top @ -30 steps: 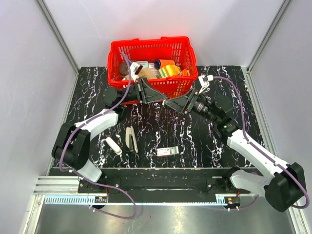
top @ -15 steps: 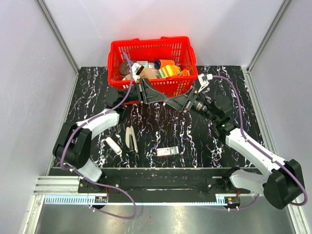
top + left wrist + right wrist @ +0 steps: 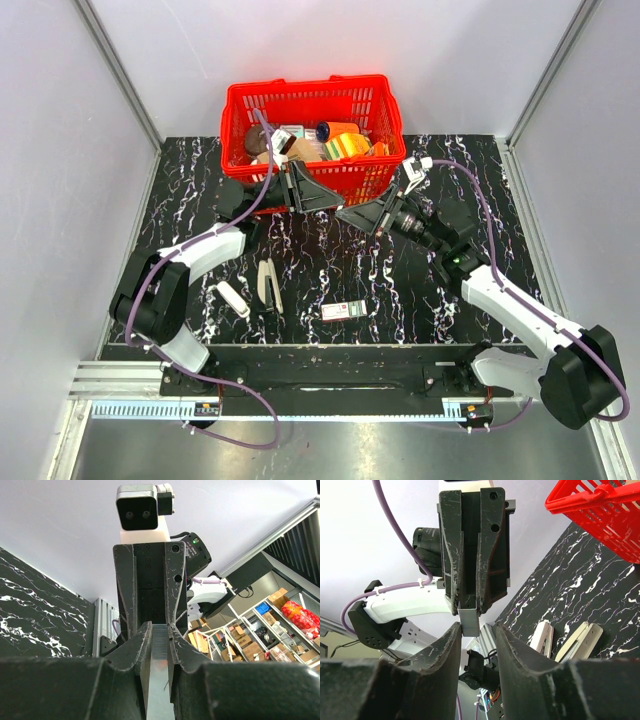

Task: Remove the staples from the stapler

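the right gripper (image 3: 476, 630) has narrowed its jaws, not yet clamped, around the staple strip (image 3: 469, 622) that the left gripper (image 3: 159, 630) clenches directly ahead. the stapler (image 3: 268, 285) lies open on the table (image 3: 400, 290), below both; we judge unloading nearly done.

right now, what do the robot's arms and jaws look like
The left arm and right arm have white links, black joints and black bases. A purple cable loops along each. Jaws are black, angular, scuffed plastic.
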